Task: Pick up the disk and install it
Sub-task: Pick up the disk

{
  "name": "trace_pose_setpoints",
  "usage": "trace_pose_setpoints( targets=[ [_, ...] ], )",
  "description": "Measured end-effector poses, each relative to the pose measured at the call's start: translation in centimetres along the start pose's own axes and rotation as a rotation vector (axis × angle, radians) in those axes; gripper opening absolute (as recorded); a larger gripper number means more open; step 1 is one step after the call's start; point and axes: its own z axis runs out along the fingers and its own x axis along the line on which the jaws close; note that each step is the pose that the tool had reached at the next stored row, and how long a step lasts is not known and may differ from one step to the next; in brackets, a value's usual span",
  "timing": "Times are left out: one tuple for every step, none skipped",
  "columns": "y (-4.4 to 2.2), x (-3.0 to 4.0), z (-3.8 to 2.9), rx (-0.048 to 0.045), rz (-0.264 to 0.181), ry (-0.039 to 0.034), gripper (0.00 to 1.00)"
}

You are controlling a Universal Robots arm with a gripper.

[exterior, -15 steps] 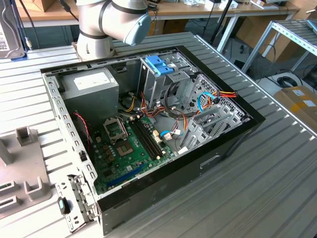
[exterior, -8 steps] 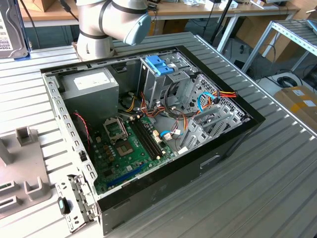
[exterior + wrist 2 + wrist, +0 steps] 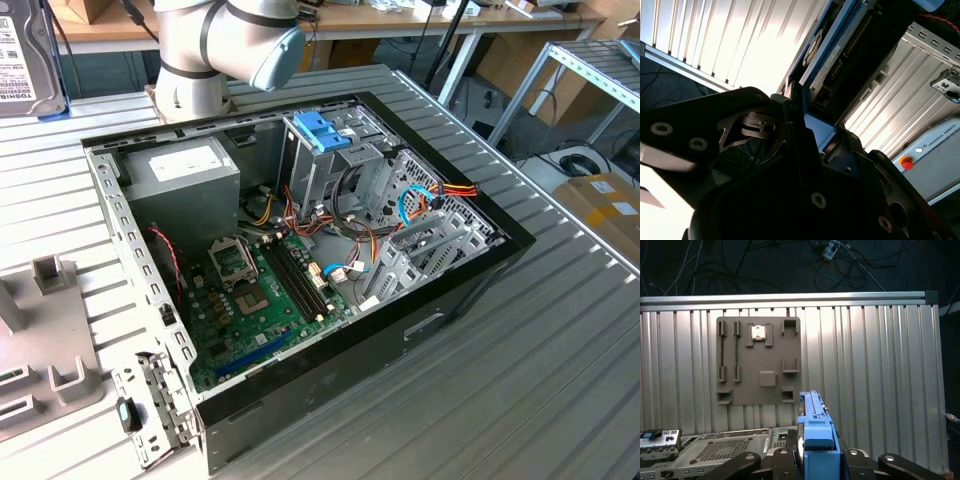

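The disk [image 3: 815,432] sits edge-on between my gripper's [image 3: 815,460] black fingers, its blue carrier frame facing the first wrist view. My gripper is shut on it. In the second wrist view the disk [image 3: 832,55] runs away from the gripper [image 3: 812,137], with its blue frame and dark connector edge showing. At the top of the exterior view's left, the disk [image 3: 22,55] shows its white label and a blue corner, cut off by the picture's edge. It hangs well above the ribbed metal table [image 3: 875,370], off to the side of the open computer case [image 3: 300,260].
The case holds a motherboard [image 3: 255,300], a grey power supply box [image 3: 185,172] and a drive cage with a blue handle [image 3: 322,130]. A grey fixture plate [image 3: 758,360] with a small chip [image 3: 758,333] lies on the table. The arm's base [image 3: 195,70] stands behind the case.
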Motion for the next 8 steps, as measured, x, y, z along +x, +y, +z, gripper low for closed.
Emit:
trace_pose_setpoints(
  targets=[
    [-0.08,0.0,0.0,0.0001,0.0,0.0,0.37],
    [-0.15,-0.01,-0.01,0.0,0.0,0.0,0.37],
    [-0.23,-0.01,-0.01,0.0,0.0,0.0,0.37],
    [-0.29,-0.02,-0.01,0.0,0.0,0.0,0.37],
    [-0.4,-0.02,-0.01,0.0,0.0,0.0,0.37],
    [-0.48,-0.03,-0.01,0.0001,0.0,0.0,0.37],
    [-0.55,-0.03,-0.02,0.0,0.0,0.0,0.37],
    [-0.63,-0.04,-0.02,0.0,0.0,0.0,0.37]
  ],
)
